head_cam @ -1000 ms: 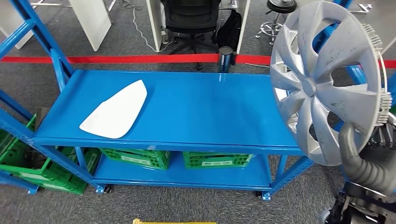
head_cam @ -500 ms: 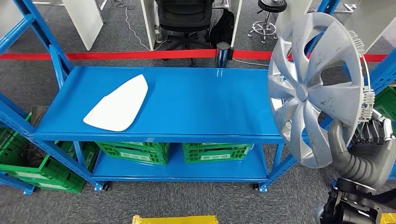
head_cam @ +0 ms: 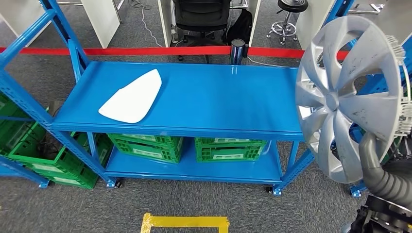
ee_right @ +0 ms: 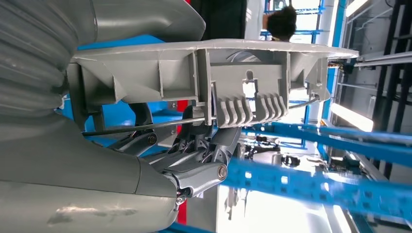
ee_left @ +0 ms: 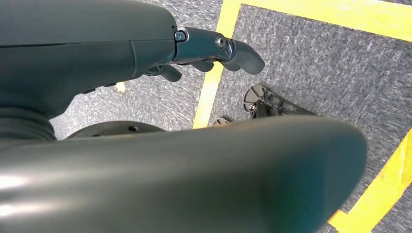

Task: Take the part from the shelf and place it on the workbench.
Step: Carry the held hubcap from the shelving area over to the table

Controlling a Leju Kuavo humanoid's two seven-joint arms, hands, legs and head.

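I hold the silver plastic spoked wheel cover (head_cam: 347,97) upright by its lower rim in my right robot hand (ee_right: 194,165), fingers behind, thumb in front. My left robot hand (ee_left: 214,53) hangs with nothing in it. Beside my right robot hand stands the blue steel shelf (head_cam: 204,104), bearing a white curved panel (head_cam: 132,97). My hold is only on the rim, so the cover could tip loose or clip the shelf post.

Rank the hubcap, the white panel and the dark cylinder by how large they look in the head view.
1. Hubcap, largest, though it is held close to the camera, which inflates it.
2. White panel on the blue shelf.
3. Dark cylinder behind the shelf, smallest.
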